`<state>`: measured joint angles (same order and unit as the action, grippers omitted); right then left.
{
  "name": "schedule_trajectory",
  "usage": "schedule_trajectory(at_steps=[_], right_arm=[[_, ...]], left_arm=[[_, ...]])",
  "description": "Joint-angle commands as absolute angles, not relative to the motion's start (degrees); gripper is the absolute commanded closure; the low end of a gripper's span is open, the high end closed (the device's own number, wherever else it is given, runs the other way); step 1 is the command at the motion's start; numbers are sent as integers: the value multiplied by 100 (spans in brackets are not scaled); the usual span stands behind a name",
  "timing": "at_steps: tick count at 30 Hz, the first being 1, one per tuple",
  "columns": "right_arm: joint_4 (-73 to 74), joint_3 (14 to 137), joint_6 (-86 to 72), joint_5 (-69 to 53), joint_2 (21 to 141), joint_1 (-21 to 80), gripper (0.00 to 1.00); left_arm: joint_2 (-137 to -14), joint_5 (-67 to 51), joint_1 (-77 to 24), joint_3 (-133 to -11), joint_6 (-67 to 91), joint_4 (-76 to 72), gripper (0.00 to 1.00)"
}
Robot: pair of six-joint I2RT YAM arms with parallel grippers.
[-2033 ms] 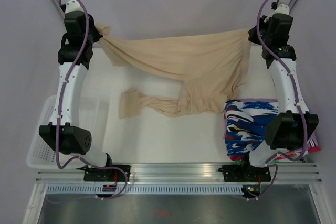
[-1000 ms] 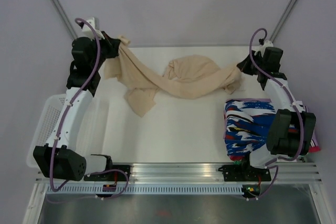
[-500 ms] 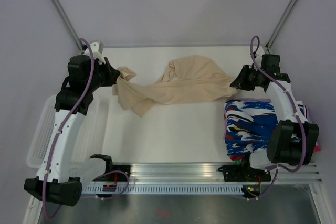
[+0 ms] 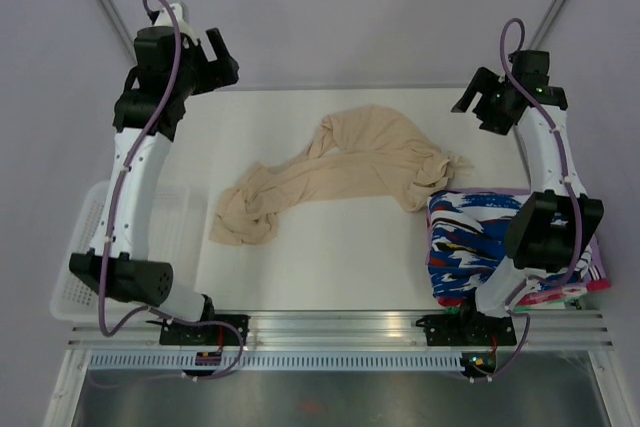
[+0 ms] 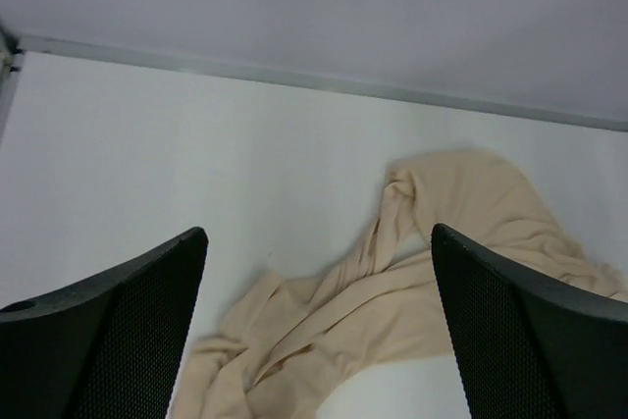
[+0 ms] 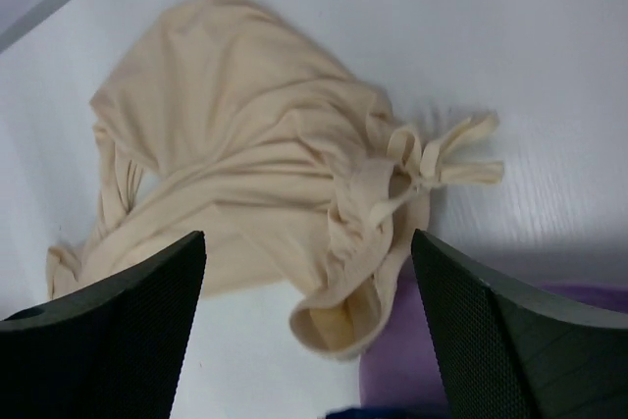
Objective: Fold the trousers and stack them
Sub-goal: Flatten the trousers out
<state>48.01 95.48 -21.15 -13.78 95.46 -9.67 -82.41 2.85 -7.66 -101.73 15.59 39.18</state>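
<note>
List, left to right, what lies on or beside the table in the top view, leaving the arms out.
white mesh basket → trousers → patterned garments

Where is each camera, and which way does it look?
Top camera: high behind the robot, looking down at the white table; left arm and right arm show.
Left wrist camera: on the left arm, facing the plain beige soft fabric trousers; left end effector shows.
Right wrist camera: looking down on the trousers; right end effector shows.
All share the trousers.
</note>
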Motion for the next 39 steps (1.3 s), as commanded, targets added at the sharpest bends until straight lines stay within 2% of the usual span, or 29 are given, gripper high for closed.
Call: schedule_trajectory(at_steps=[1,3,7,11,17,20,25,31,39], right_arm=[[4405,9783,-2951,-748,10579,-984,11],[3967,9607,-3154,-581,10775,-967,12],[3349,9089,-3068,-509,11178,-809,11],[3068,8982,-2752,-650,11583,-747,14],[2567,9027,-2988,-904,11804,-730,21],[2592,9096,-3102,-1072,11953,-695,29],[3146,8878,-2787,-853,11646,-536,34],[3761,8543,-2689,-598,11127,-536,34],[3394,8332,-3172,-852,11118,-519,49]], left_arm=[[-9524,-508,-791,-10923,2142,3604,0],[-10243,-833,-887,-11205,2320,3202,0],[-11158,-414,-1361,-11451,1848,2549,0],[-12145,-474,-1696,-12048,1757,2312,0],[-13085,-852,-1854,-12199,1925,1363,0],[-13559,-992,-1916,-12549,2004,1283,0],[-13965,-1248,-2065,-12762,2039,1354,0],[-14177,-1318,-2302,-12762,1969,1476,0],[-14414,-1459,-2426,-12727,1793,1468,1]])
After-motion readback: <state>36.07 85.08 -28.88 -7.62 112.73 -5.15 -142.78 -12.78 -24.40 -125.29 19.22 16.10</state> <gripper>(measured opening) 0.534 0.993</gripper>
